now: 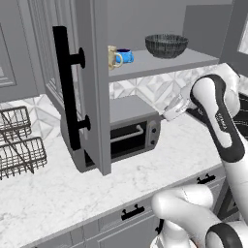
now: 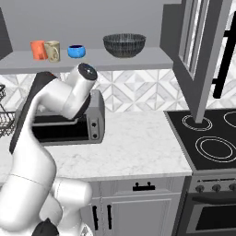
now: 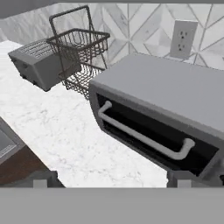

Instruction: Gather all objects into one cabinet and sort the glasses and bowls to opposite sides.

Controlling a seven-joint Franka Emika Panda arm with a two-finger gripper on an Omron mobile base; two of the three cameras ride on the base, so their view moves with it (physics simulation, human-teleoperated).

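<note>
Left base view: the cabinet door [image 1: 92, 82] hangs open and on the shelf [image 1: 160, 63] sit the cream mug [image 1: 114, 58], the blue vessel [image 1: 126, 55] and, well apart to the right, the dark-grey bowl [image 1: 166, 45] — toaster oven [image 1: 131, 133] on the counter [image 1: 53, 193] below.

Right base view: the orange cup [image 2: 38, 49] is touching the mug, blue vessel next, bowl further right.

Hand view: the claw [image 3: 111, 181] is spread wide with nothing in it — it's looking at the toaster oven's handle, with a wire rack [image 3: 78, 48] and a toaster [image 3: 39, 63] behind.

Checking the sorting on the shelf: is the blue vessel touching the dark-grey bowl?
Apart. The right base view shows bare grey shelf between the blue vessel and the dark-grey bowl, a plain gap.
</note>
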